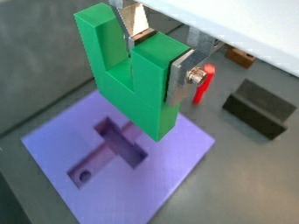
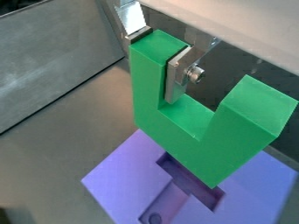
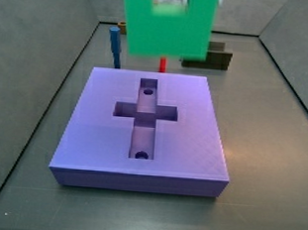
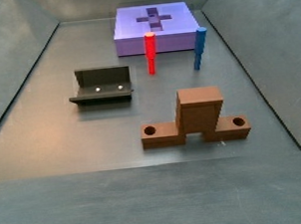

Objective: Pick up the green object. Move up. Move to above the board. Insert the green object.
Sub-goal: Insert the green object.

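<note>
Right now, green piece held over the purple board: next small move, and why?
Probably a slow straight descent. The hand grips one prong of the green object, which hangs above the board, roughly over the cross-shaped recess. Whether it is exactly lined up, I cannot tell.

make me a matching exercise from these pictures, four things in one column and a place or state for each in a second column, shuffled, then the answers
Things
1. bright green U-shaped piece
2. large flat purple board
3. thin red peg
4. brown block

Places or states
A. lies flat, its cross-shaped recess empty
B. stands upright in front of the board in a side view
C. held in the gripper above the board
D. sits on the floor beside the dark L-shaped fixture, away from the board

Pairs: 1-C, 2-A, 3-B, 4-D
</note>
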Tool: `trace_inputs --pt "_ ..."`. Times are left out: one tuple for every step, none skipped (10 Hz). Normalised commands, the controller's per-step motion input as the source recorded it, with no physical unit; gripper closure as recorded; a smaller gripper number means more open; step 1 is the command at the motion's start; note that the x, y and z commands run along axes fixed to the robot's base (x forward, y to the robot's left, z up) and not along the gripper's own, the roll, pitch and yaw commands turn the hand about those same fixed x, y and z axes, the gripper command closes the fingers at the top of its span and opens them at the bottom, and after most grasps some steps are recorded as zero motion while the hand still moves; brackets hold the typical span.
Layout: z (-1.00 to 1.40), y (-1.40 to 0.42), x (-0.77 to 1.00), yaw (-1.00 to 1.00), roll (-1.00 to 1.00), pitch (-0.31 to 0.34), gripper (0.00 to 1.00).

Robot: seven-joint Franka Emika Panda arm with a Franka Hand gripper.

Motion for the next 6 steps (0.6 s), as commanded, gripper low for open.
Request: trace_inputs --pt "-0.63 -0.19 0.14 0.01 0.22 -0.034 1.0" --pt "-0.65 -0.07 0.0 0.0 0.11 0.0 1.0" --pt "-0.69 0.0 0.0 0.0 0.0 0.0 1.0" --pt "-0.65 0.0 0.0 0.03 -0.04 0.0 1.0" --pt "-0.6 -0.01 0.0 0.06 0.0 0.0 1.0" --pt "-0.45 -0.07 -0.17 0.03 0.04 -0.073 1.0"
